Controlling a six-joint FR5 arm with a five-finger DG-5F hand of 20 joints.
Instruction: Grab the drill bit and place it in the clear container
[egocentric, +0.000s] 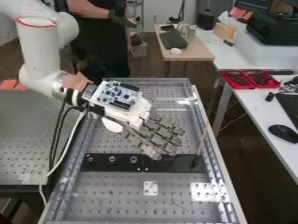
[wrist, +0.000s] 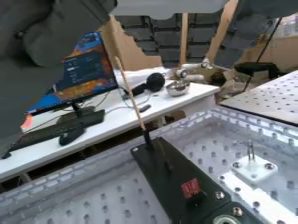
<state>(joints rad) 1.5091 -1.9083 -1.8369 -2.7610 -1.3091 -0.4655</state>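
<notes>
The hand is above the bench's middle, just behind the black plate, its fingers spread and relaxed with nothing held. Dark hand parts hang large into the wrist view. Two thin upright metal pieces stand in a small white block; I cannot tell whether one is the drill bit. In the high view this white block lies in front of the black plate. I cannot make out a separate clear container.
A thin wooden stick rises from the black plate's right end, close to the hand. Raised rails edge the perforated bench. A side table with red trays and a mouse stands to the right.
</notes>
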